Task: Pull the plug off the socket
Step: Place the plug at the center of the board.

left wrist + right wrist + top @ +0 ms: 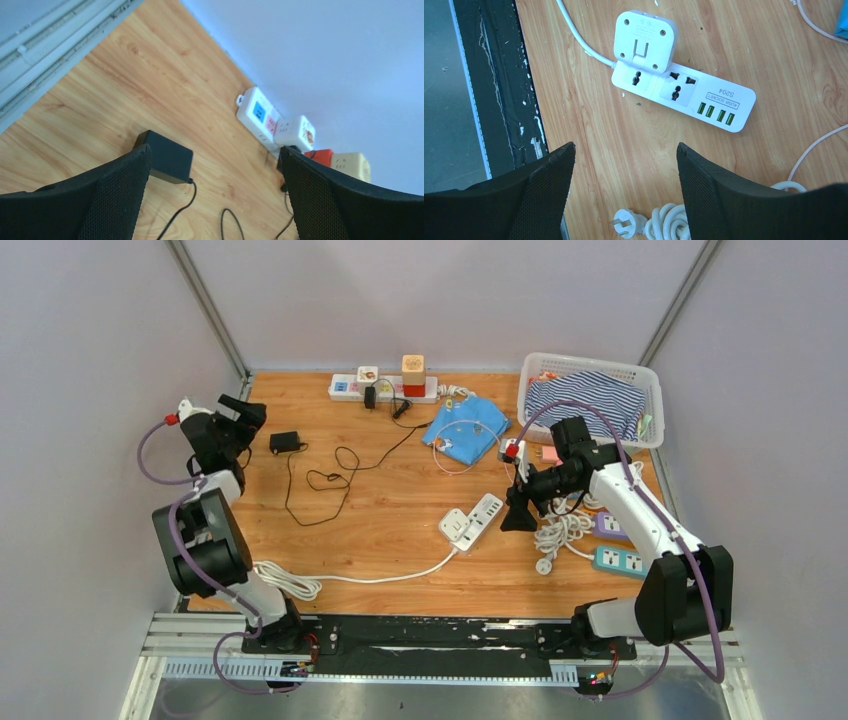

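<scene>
A black plug block [167, 157] with a thin black cord lies flat on the wooden table, also seen in the top view [287, 442]. It is apart from the white socket strip [257, 112] along the back wall [385, 388]. My left gripper [214, 150] hangs open just above and left of the plug block, at the table's left [245, 412], with nothing between its fingers. My right gripper [625, 146] is open and empty over bare wood near a second white socket strip [684, 92], at mid-table in the top view [518, 515].
A white adapter cube [644, 37] rests against the mid-table strip. A loose white plug [624, 222] and coiled cord [560, 530] lie under the right gripper. A basket [655, 400] with striped cloth, a blue cloth [467, 422] and two coloured strips [618, 560] sit at right.
</scene>
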You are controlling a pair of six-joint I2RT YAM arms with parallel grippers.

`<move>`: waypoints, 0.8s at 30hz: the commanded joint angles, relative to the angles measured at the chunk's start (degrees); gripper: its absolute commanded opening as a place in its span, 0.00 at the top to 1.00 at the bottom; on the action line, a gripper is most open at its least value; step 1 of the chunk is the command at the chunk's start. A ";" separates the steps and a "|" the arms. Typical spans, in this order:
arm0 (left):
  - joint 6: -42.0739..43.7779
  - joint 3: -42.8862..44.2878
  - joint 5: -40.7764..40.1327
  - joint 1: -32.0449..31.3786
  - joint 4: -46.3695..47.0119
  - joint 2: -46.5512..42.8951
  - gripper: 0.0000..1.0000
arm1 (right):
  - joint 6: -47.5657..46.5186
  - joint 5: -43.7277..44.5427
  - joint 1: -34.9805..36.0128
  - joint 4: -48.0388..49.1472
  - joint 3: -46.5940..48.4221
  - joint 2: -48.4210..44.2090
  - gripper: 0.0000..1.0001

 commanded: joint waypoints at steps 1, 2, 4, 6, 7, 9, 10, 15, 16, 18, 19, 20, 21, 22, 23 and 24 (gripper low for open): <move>-1.43 -2.62 -3.50 0.49 1.48 -6.76 0.00 | -0.99 0.06 0.98 -1.74 -0.06 -1.01 0.25; -2.22 -2.91 -2.32 0.44 1.48 -7.75 0.00 | -1.06 0.01 1.00 -1.72 -0.06 -1.19 0.25; -3.77 -3.32 -0.13 0.09 1.50 -9.19 0.00 | -1.16 -0.20 0.98 -1.73 -0.09 -1.62 0.25; -4.45 -3.47 2.44 -0.86 1.56 -10.50 0.00 | -1.33 -0.36 0.99 -1.72 -0.15 -1.98 0.25; -4.29 -3.44 3.58 -1.69 1.49 -11.05 0.00 | -1.35 -0.45 0.98 -1.72 -0.14 -2.18 0.25; -3.98 -3.44 5.83 -3.89 1.48 -12.53 0.00 | -1.48 -0.56 1.03 -1.72 -0.20 -2.54 0.25; -3.57 -3.55 6.93 -5.19 1.48 -13.48 0.00 | -1.52 -0.57 0.98 -1.68 -0.19 -2.69 0.25; 0.49 -7.58 8.04 -13.69 1.47 -21.59 0.00 | -1.79 -0.90 0.98 -1.46 -0.49 -3.25 0.25; 1.52 -8.94 7.89 -15.37 1.48 -23.34 0.00 | -1.87 -0.98 0.98 -1.42 -0.53 -3.33 0.25; 3.50 -11.85 8.06 -18.56 1.45 -26.71 0.00 | -1.91 -1.16 0.98 -1.19 -0.74 -3.54 0.25; 4.56 -13.20 8.27 -20.25 1.44 -28.16 0.00 | -1.90 -1.22 0.98 -1.00 -0.96 -3.66 0.25; 5.55 -14.63 8.81 -21.73 1.48 -29.51 0.00 | -1.96 -1.34 1.00 -0.75 -1.09 -3.77 0.25; 6.44 -15.90 9.41 -23.30 1.47 -30.74 0.00 | -2.01 -1.50 0.96 -0.54 -1.27 -3.87 0.25; 7.18 -17.15 10.15 -24.96 1.44 -31.84 0.00 | -2.16 -1.67 0.98 -0.35 -1.41 -3.93 0.25; 8.27 -18.38 11.04 -26.72 1.44 -33.05 0.00 | -2.41 -1.81 0.98 -0.29 -1.56 -4.02 0.25; 9.41 -19.62 11.44 -28.14 1.48 -34.21 0.00 | -2.79 -2.14 0.98 -0.24 -1.76 -4.10 0.25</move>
